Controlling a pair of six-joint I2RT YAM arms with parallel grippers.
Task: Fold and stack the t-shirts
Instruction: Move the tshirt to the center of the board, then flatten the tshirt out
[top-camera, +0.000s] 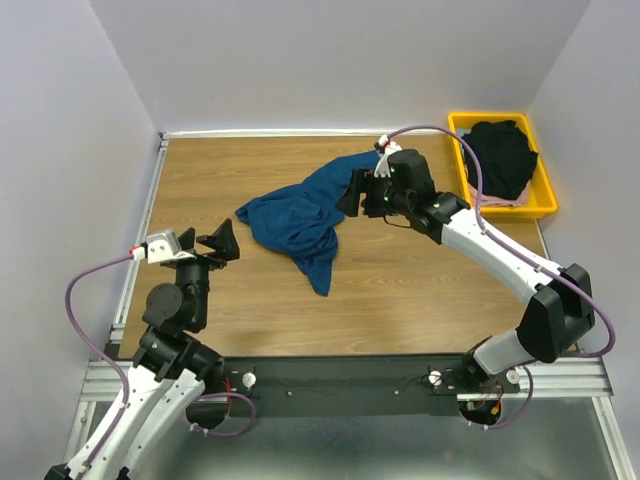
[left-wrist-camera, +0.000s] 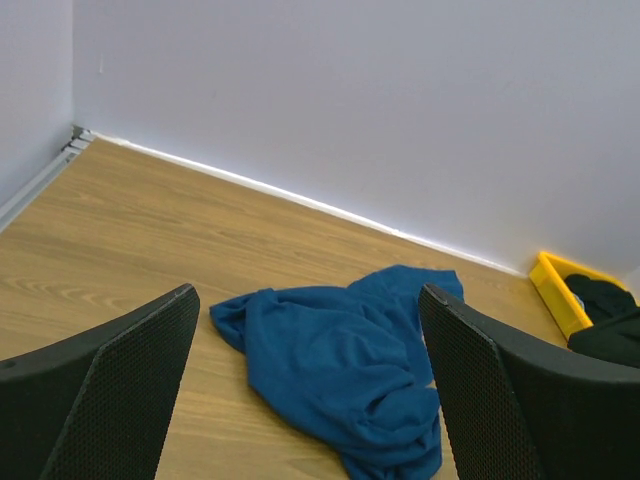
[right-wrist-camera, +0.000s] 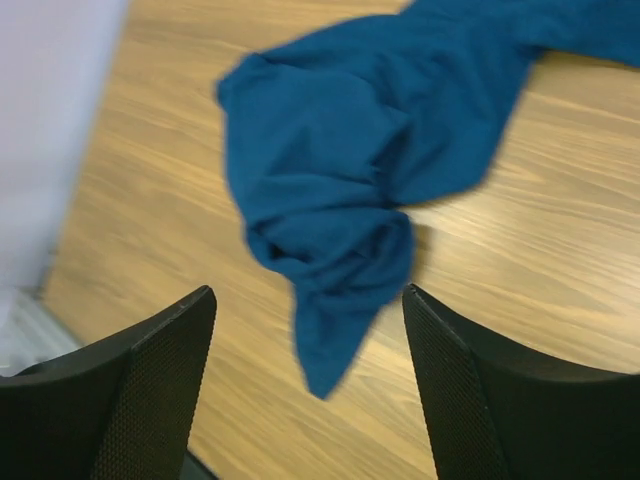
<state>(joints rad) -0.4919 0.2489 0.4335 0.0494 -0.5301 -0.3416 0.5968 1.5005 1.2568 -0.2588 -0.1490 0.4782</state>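
Left gripper (top-camera: 215, 245): near-left over the table (top-camera: 420, 290), jaws fully apart, nothing held. It stands apart from the cloth and points at it, probably posted to take a corner.
Right gripper (top-camera: 355, 192): above the far-right end of the blue t-shirt (top-camera: 300, 225), jaws wide, nothing between them.
Blue t-shirt: crumpled heap mid-table, one tail trailing toward the near edge. Unfolded; no print visible.
Black t-shirt (top-camera: 500, 155): bunched in the yellow tray (top-camera: 547, 196), far right.
Pale pink t-shirt (top-camera: 505, 203): under the black one, only an edge showing. Both apparently parked there awaiting folding.
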